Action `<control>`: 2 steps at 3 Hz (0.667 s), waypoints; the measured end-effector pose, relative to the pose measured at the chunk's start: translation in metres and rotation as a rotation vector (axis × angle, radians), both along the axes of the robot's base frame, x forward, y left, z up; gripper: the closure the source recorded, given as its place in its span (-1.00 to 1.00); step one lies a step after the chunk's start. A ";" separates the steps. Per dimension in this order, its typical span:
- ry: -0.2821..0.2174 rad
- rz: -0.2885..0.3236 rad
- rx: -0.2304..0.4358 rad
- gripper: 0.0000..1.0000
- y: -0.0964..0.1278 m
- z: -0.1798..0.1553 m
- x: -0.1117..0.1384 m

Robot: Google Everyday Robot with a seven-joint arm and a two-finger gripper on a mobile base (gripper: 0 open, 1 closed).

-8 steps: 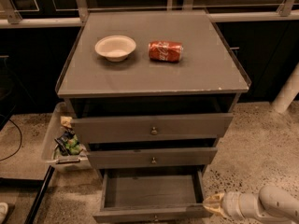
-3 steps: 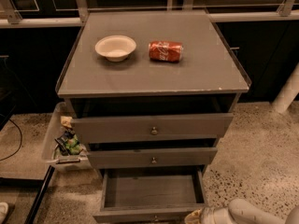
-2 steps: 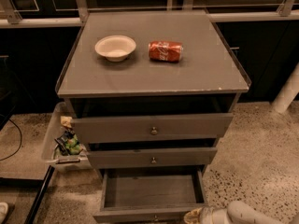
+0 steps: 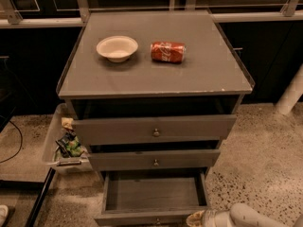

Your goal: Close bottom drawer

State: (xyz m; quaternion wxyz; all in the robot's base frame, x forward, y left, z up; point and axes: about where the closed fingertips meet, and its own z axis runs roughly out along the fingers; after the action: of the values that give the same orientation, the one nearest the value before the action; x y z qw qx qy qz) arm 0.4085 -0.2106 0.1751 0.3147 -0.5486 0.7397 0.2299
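Note:
The bottom drawer [image 4: 154, 195] of the grey chest is pulled out, and its empty inside shows. Its slim front panel [image 4: 142, 218] lies at the lower edge of the view, with the brass knob [image 4: 157, 220] just visible. The gripper [image 4: 195, 219] is at the bottom right, right by the right end of that front panel. The white arm [image 4: 251, 216] runs off to the right behind it. Above are the mid-width drawer [image 4: 154, 160] and the widest drawer [image 4: 154, 129], both slightly out.
On the chest top [image 4: 156, 74] sit a white bowl [image 4: 117, 48] and a red soda can [image 4: 168, 51] on its side. A clear bin of clutter [image 4: 64, 143] stands left of the chest. A white post [image 4: 291, 91] is at the right. The floor is speckled.
The gripper and arm have moved down and slightly left to the bottom edge, still by the drawer's right front corner. The drawer looks unmoved.

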 end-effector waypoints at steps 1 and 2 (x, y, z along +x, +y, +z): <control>0.000 0.000 0.000 -0.28 0.000 0.000 0.000; 0.000 0.000 0.000 -0.76 0.000 0.000 0.000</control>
State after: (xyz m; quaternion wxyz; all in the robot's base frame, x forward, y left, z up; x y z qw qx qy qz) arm 0.4085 -0.2105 0.1751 0.3147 -0.5486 0.7397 0.2299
